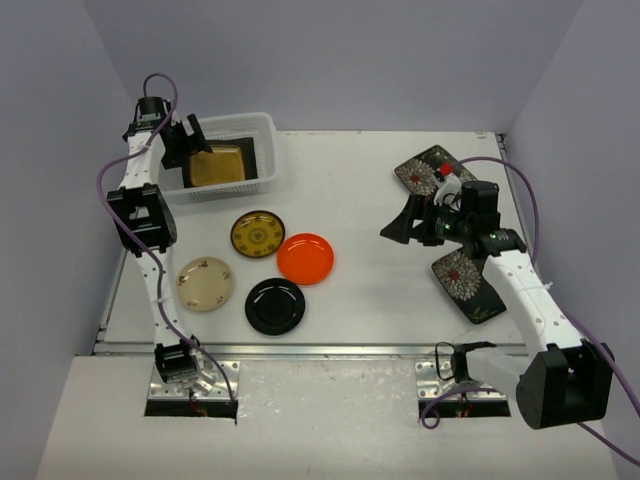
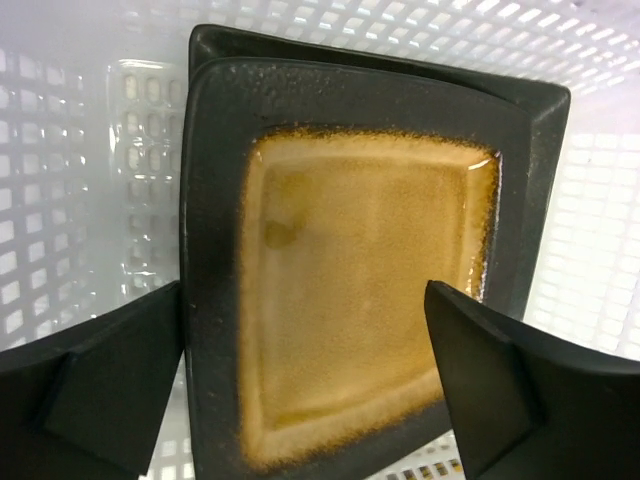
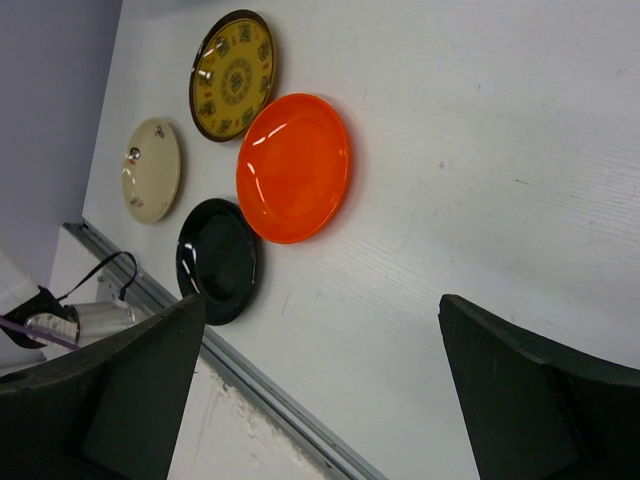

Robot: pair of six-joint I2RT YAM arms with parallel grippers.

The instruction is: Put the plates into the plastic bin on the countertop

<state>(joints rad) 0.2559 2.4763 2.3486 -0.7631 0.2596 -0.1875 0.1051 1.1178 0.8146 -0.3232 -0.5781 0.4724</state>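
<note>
Over the bin (image 1: 268, 150), at its left end: left gripper (image 1: 195, 140), fingers spread wide, holding nothing. Seen from the left wrist, the same gripper (image 2: 305, 290) hanging above the amber plate (image 2: 360, 290), not touching it.

Inside the bin (image 2: 60, 200): amber plate (image 1: 217, 165) lying flat on a second square plate (image 2: 545, 110), with only that one's dark rim showing along two sides.

On the countertop (image 1: 360, 180), on the bin's near side: four round plates. Closest to the bin, yellow plate (image 1: 257, 234); just beside it, away from the bin, orange plate (image 1: 305, 258). Farther from the bin, cream plate (image 1: 205, 283) and black plate (image 1: 275, 306), near the rail (image 1: 330, 350).

Well to the right of the bin: two flowered plates, one farther back (image 1: 430, 172) and one nearer the arm bases (image 1: 468, 285). Between them, right gripper (image 1: 408, 222), pointing back toward the bin, fingers apart and empty.

From the right wrist, beyond the spread fingers of that gripper (image 3: 320, 305): orange plate (image 3: 293, 168), yellow plate (image 3: 233, 75), cream plate (image 3: 152, 170), black plate (image 3: 218, 260). Whether orange and yellow touch: cannot tell.
</note>
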